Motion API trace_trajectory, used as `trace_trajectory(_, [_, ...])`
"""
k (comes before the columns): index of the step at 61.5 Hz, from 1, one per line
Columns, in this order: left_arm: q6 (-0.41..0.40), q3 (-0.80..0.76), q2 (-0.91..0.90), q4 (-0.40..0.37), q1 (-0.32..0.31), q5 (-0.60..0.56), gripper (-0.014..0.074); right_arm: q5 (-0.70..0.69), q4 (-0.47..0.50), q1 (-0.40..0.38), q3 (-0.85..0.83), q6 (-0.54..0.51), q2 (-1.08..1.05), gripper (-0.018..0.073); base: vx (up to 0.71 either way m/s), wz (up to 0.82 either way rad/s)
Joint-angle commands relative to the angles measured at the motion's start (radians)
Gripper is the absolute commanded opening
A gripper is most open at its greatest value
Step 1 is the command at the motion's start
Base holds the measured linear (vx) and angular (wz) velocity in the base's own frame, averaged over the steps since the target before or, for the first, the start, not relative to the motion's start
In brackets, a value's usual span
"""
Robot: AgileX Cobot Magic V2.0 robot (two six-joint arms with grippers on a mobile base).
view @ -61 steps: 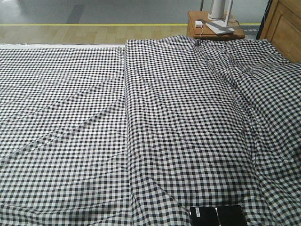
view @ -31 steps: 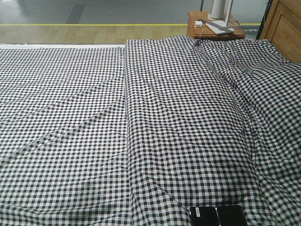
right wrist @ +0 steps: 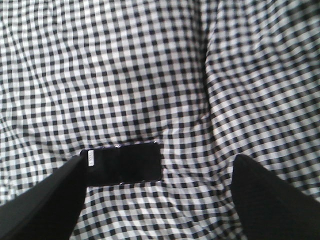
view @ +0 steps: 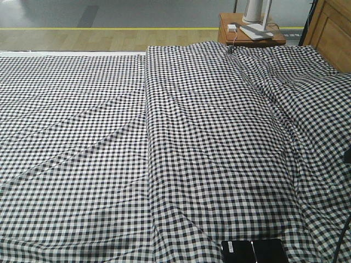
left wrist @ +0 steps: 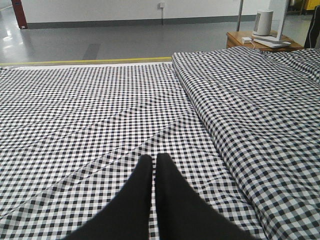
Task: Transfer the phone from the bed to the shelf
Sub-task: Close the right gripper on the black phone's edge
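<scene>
On the bed [view: 82,137], under my spread right tool [right wrist: 161,158], lies the glossy black phone [right wrist: 124,164], with a white sticker [right wrist: 90,159] at one end; my left tool [left wrist: 152,158] is closed.

Staged bedroom: bed [view: 192,137], bedside table [view: 249,35], yellow-lined grey floor [view: 137,13].

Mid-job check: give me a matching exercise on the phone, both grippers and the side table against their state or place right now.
Things:
1 phone
2 left gripper
3 right gripper
4 side table

State or place:
A open, above the phone
B past the far end of the bed
C shut, holding nothing
D lying flat on the bed

Pairs: 1-D, 2-C, 3-A, 4-B
</scene>
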Motion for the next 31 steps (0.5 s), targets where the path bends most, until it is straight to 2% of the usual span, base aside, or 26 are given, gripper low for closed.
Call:
trace_trajectory(1, [-0.004,0.002,-0.005,-0.007,-0.003,-0.073,0.0001,-0.011,0.080,-0.019,-0.033,-0.084,0.030,0.0554,0.00,0.00])
trace_trajectory(31, [-0.004,0.002,-0.005,-0.007,-0.003,-0.073,0.0001,-0.052,0.091,-0.017,-0.033,-0.303,0.403,0.0554,0.00,0.00])
